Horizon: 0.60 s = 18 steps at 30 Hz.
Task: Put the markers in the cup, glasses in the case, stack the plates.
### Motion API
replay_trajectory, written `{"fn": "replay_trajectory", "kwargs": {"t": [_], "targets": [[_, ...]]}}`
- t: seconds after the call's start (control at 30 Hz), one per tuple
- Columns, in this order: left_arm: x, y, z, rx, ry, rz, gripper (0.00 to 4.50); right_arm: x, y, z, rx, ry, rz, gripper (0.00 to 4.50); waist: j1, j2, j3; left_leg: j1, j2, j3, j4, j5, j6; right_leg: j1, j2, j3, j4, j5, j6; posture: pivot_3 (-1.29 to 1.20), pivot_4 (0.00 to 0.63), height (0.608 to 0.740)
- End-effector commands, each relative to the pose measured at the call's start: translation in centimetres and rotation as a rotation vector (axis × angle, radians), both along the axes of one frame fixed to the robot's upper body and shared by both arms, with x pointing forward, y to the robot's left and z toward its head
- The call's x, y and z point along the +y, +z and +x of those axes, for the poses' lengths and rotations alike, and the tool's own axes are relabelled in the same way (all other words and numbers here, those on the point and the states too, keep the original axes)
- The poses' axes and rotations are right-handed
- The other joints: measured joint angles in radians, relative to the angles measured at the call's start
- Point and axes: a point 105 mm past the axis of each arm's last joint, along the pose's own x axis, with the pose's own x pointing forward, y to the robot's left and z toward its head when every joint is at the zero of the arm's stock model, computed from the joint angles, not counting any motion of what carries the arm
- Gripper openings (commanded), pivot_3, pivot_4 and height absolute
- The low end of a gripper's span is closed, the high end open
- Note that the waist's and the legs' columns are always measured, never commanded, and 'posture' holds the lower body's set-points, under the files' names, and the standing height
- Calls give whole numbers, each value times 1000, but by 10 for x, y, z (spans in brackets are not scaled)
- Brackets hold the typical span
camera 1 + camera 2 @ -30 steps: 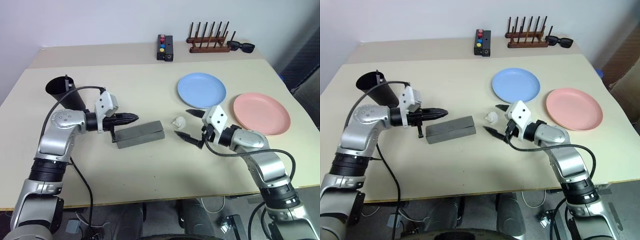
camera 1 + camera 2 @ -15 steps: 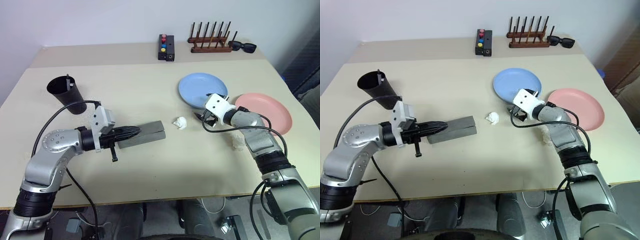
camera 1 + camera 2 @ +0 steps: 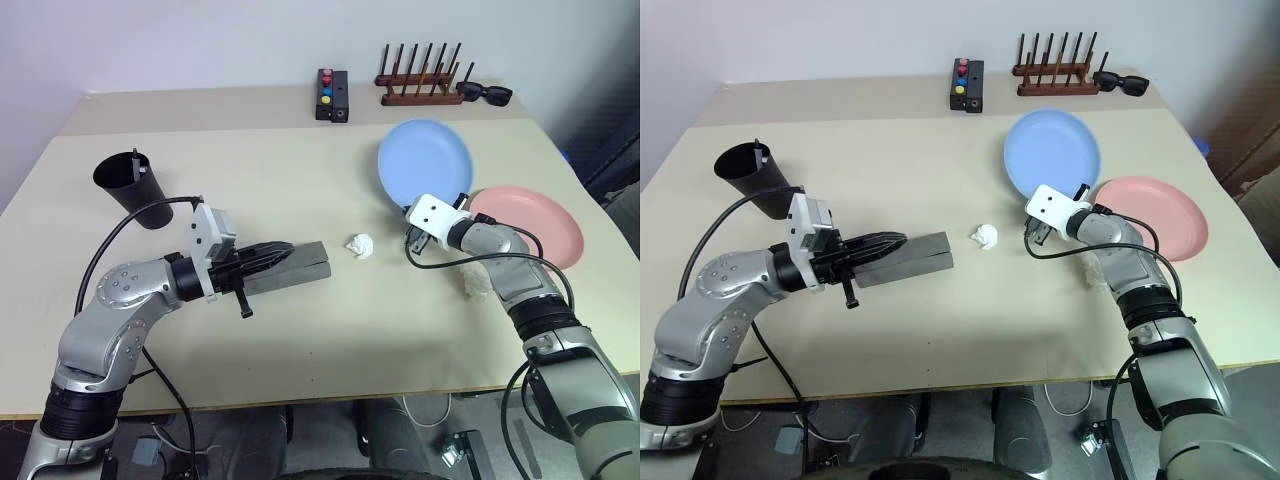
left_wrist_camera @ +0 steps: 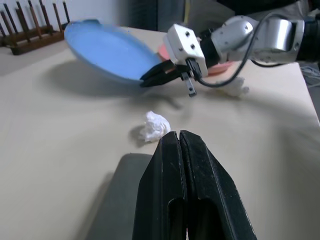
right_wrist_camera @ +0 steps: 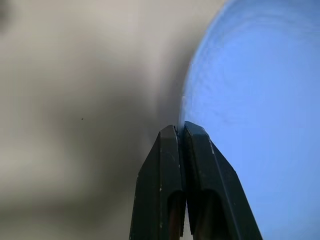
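Resting on the surface (image 3: 300, 360) are the pink plate (image 3: 527, 226) and grey case (image 3: 285, 268). The blue plate (image 3: 425, 162) is tilted up, its rim pinched by the right end effector (image 3: 412, 216). The left end effector (image 3: 283, 249), pressed together, is held over the case.

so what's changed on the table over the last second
The right gripper reached to the blue plate, shut on its near rim and tipped it up off the table. The left gripper, shut, rose over the grey case. The pink plate, cup and crumpled tissue stayed put.
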Motion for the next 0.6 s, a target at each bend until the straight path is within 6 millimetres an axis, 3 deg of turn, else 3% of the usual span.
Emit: {"fn": "replay_trajectory", "kwargs": {"t": [0.03,0.13,0.27,0.47,0.6], "targets": [[-7,9,-1,-40,-15,-21,0,-7,44,-7,-162,22,-28,24,1,1,0,0,0,0,0,0,0,0,0,0,0,0,0,0,150,734],[-10,7,2,-33,-13,-33,0,-21,68,-23,-220,22,-74,24,4,1,0,0,0,0,0,0,0,0,0,0,0,0,0,0,150,734],[-13,1,6,-16,-22,-35,0,-45,83,-52,-184,0,-113,24,6,0,0,0,0,0,0,0,0,0,0,0,-1,0,0,0,150,734],[-20,-9,13,-9,-56,-39,0,-97,60,-95,7,-131,-186,24,8,0,0,0,0,1,1,0,0,2,0,0,-2,-1,-1,0,150,734],[-25,-13,18,-14,-74,-45,0,-115,46,-104,44,-205,-173,24,-1,1,0,2,0,3,1,0,0,2,0,2,-2,0,-2,0,150,734]]}}
